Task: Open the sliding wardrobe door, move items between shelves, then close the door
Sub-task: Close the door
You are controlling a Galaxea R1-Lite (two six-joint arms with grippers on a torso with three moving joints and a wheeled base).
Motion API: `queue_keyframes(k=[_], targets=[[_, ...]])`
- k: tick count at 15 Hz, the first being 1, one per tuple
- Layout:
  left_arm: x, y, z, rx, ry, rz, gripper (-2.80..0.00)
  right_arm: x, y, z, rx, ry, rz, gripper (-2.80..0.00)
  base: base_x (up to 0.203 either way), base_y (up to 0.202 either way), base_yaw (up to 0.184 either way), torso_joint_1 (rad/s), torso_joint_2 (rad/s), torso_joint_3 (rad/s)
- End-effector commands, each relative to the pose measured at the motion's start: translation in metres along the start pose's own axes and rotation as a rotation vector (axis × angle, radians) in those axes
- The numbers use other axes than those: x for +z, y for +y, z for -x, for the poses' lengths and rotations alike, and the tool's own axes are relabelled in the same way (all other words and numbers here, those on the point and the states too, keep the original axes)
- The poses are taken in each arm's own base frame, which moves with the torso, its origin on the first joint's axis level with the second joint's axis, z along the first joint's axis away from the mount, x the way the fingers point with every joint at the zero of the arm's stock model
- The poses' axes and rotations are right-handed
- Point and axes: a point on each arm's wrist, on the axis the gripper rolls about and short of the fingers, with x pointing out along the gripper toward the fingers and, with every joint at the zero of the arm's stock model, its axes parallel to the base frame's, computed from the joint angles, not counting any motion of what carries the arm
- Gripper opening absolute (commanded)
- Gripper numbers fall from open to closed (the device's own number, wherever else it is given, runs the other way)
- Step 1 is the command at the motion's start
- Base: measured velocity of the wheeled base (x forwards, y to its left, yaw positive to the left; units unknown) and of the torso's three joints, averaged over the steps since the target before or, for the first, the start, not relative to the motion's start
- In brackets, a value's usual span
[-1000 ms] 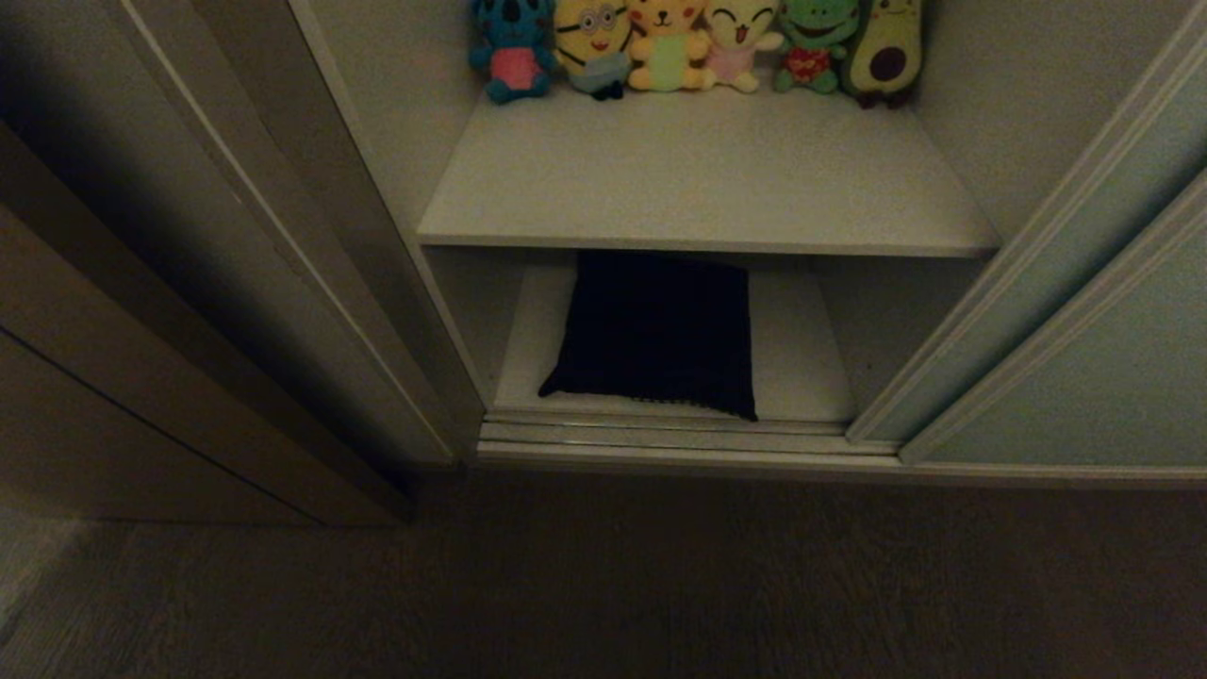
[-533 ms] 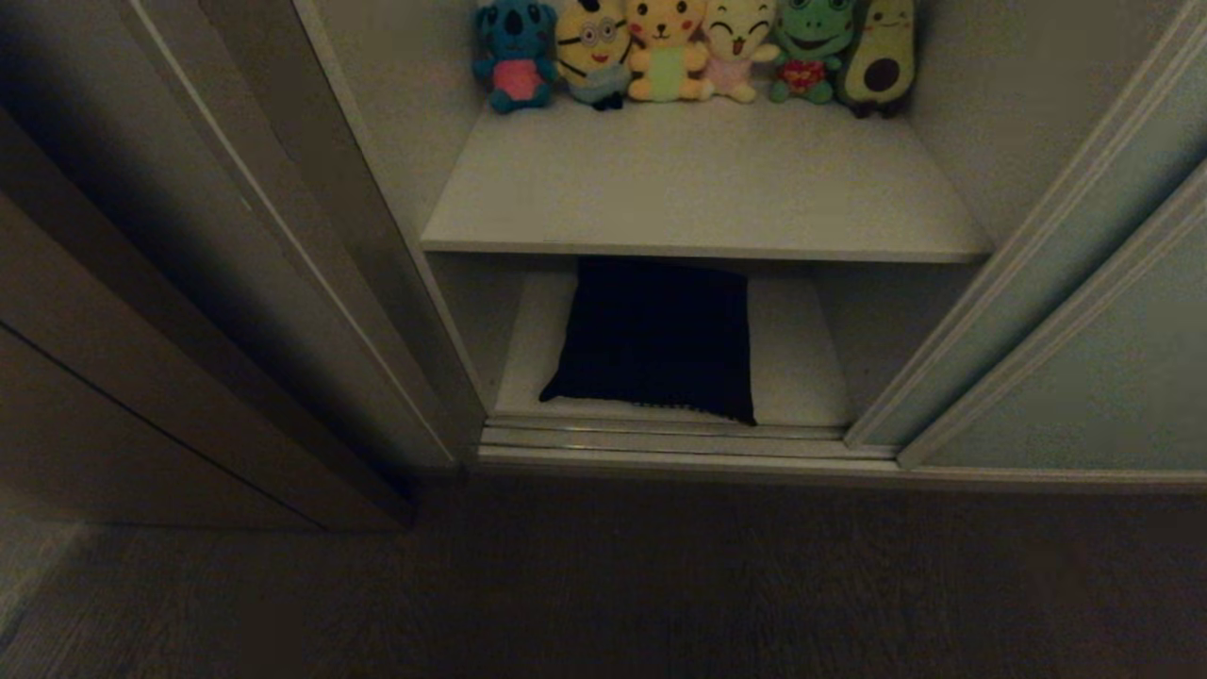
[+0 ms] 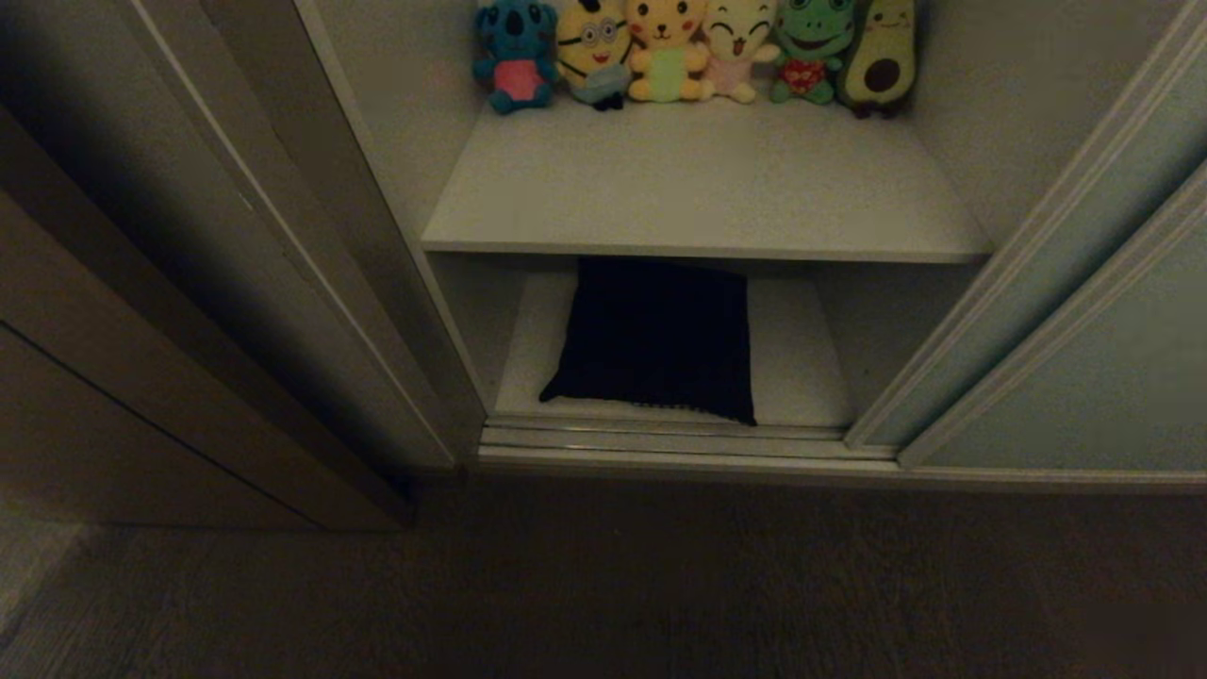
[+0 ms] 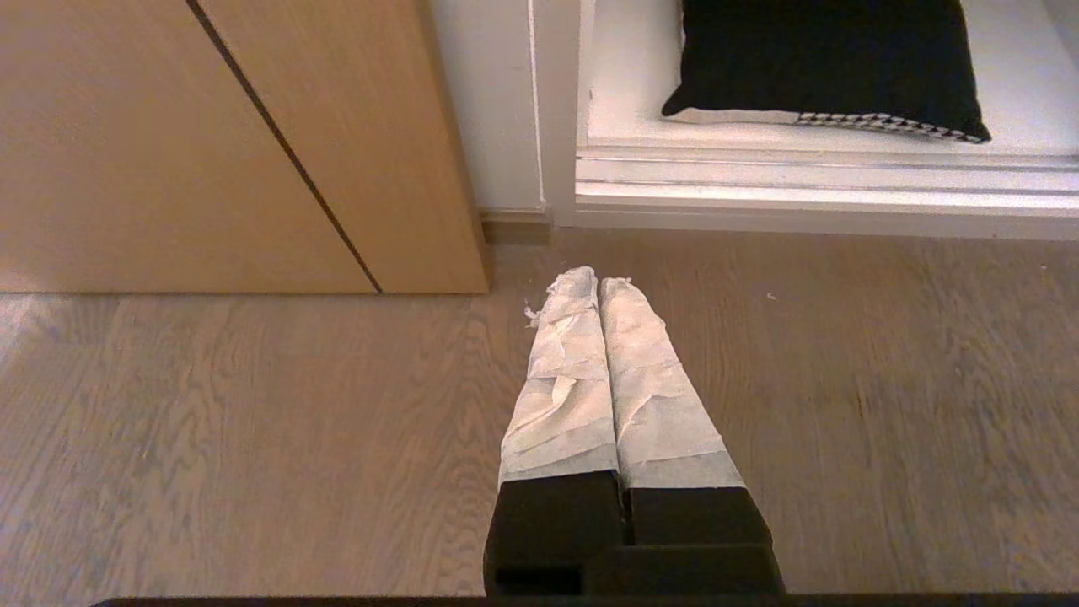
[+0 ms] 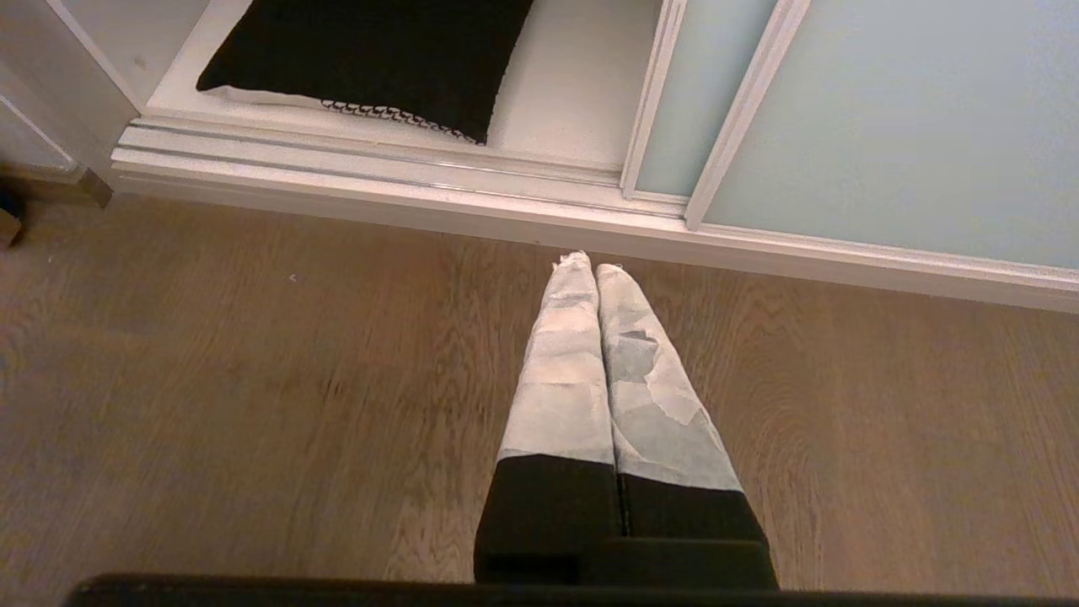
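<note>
The sliding wardrobe door (image 3: pixel 1084 377) is a pale grey-green panel pushed to the right, and the left bay stands open. A black cushion (image 3: pixel 655 344) lies on the off-white bottom shelf (image 3: pixel 801 368), also seen as the black cushion (image 4: pixel 826 67) and black cushion (image 5: pixel 371 59) in the wrist views. The shelf above it (image 3: pixel 702 189) is bare at its front. My left gripper (image 4: pixel 597 282) hangs shut and empty over the wooden floor before the wardrobe. My right gripper (image 5: pixel 594 265) is shut and empty too, close to the door track (image 5: pixel 379 173). Neither arm shows in the head view.
A row of colourful plush toys (image 3: pixel 693 52) sits at the back of the upper shelf. A brown wooden side panel (image 3: pixel 113 377) stands to the left of the opening. Wooden floor (image 3: pixel 603 585) lies in front of the wardrobe.
The whole head view has shifted slightly, so the shelves and toys sit a little lower in the picture. Nothing in the wardrobe has moved.
</note>
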Motion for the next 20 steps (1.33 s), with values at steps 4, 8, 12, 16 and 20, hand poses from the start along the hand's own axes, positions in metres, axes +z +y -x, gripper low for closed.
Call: queue_keyframes(k=[4, 8, 12, 16, 20], targets=[[0.0, 0.0, -0.0001, 0.001, 0.002, -0.001, -2.8, -0.0002, 0.0, -0.0002, 0.0, 0.003, 0.0, -2.8, 0.0, 0.0, 0.0, 0.0, 0.0, 0.0], [0.0, 0.0, -0.0001, 0.0, 0.002, -0.001, -2.8, -0.0004, 0.0, -0.0003, 0.0, 0.003, 0.0, -2.8, 0.0, 0.0, 0.0, 0.0, 0.0, 0.0], [0.0003, 0.0, 0.0, 0.004, 0.002, -0.001, -2.8, 0.0, 0.0, -0.0002, 0.0, 0.002, 0.0, -2.8, 0.0, 0.0, 0.0, 0.0, 0.0, 0.0], [0.0, 0.0001, -0.0001, 0.005, 0.002, 0.004, -2.8, -0.0004, 0.0, -0.0003, 0.0, 0.003, 0.0, -2.8, 0.157, 0.0, 0.0, 0.002, 0.0, 0.003], [0.0002, 0.0, -0.0001, 0.002, 0.001, 0.005, -2.8, -0.0004, 0.0, -0.0003, 0.0, 0.003, 0.0, -2.8, 0.122, 0.0, -0.001, 0.004, 0.0, 0.001]])
